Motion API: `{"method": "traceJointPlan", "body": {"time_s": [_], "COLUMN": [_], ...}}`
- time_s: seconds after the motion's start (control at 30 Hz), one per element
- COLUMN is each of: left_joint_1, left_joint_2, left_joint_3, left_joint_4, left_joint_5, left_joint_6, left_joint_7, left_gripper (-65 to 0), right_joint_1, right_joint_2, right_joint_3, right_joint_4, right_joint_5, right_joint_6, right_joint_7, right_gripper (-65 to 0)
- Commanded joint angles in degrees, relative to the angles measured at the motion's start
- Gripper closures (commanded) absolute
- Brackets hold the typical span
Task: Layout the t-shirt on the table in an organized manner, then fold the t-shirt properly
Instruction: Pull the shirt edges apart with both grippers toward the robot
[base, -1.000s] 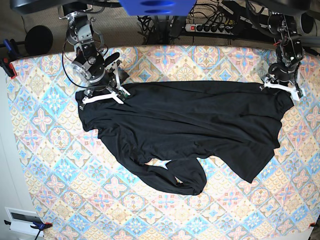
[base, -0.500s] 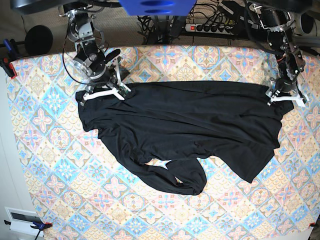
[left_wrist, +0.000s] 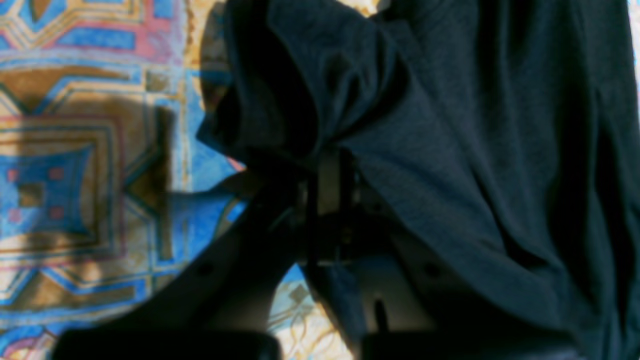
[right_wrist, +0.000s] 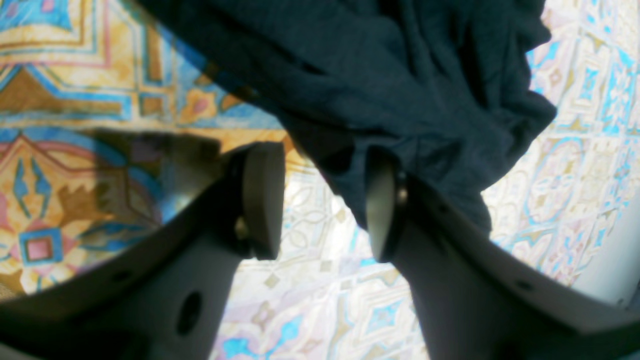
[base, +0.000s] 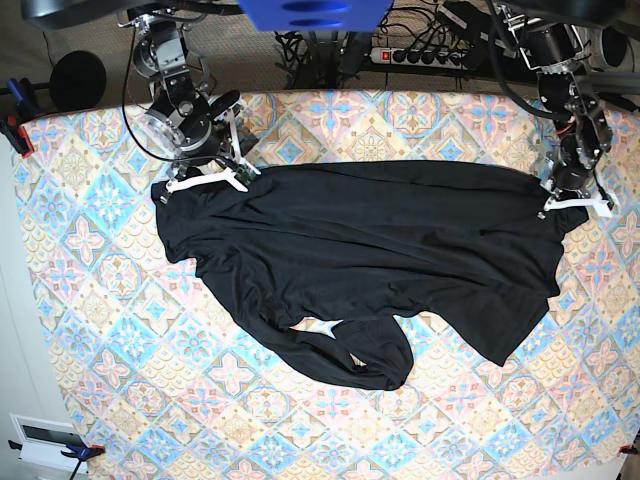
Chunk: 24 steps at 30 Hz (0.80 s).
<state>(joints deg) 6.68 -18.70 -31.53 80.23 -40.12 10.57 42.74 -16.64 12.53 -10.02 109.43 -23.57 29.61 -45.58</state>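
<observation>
The black t-shirt (base: 370, 250) lies rumpled across the middle of the patterned table (base: 120, 330), with a fold bunched toward the front. My left gripper (base: 575, 205) sits at the shirt's far right corner. In the left wrist view its jaws are together, shut on the hem of the t-shirt (left_wrist: 450, 125), over the table (left_wrist: 75, 175). My right gripper (base: 205, 180) hovers at the shirt's far left corner. In the right wrist view the right gripper (right_wrist: 320, 200) is open, its pads (right_wrist: 262, 200) apart, and the edge of the t-shirt (right_wrist: 400, 65) hangs against the right-hand pad.
A power strip (base: 425, 55) and cables lie beyond the far table edge. A round black object (base: 78, 78) stands at the back left, and a clamp (base: 12, 130) grips the left edge. A white box (base: 45, 440) sits off the front left corner.
The left gripper slid right and slightly nearer along the shirt's corner and shut on the fabric. The right gripper opened wider and shifted a little toward the far edge.
</observation>
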Motion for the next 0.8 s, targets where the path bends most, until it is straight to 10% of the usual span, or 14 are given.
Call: {"method": "traceJointPlan", "body": {"time_s": [0.0,0.33,0.57,0.77], "left_joint_1": [-0.39,-1.62,-1.53,-1.36], "left_joint_2": [-0.95,-2.71,-4.20,-5.87], "left_joint_3": [-1.39,-5.00,-5.09,-6.23], "left_joint_4": [0.61,0.61,0.61,0.61], "left_joint_5": [0.07,0.07,0.07,-0.01], "left_joint_6": [0.29,0.29,0.29,0.29], "left_joint_7": [-0.41,0.03,-0.15,0.03], "left_gripper": [0.0,0.0,0.0,0.0], "right_joint_1": [0.95,5.17,3.94,-4.76], "right_joint_2": [0.34,0.34,0.70,1.31], "right_joint_3": [0.22,-0.22,0.22,-0.13], "right_joint_4": [0.77,-8.46,-6.53,0.60], "right_joint_5": [0.06,-0.03,-0.03,-0.03], "right_joint_6": [-0.64,-0.64,-0.55,-0.55], "right_joint_7": [0.44,0.79,0.35,0.35], "right_gripper": [-26.0,-24.7,0.0,0.0]}}
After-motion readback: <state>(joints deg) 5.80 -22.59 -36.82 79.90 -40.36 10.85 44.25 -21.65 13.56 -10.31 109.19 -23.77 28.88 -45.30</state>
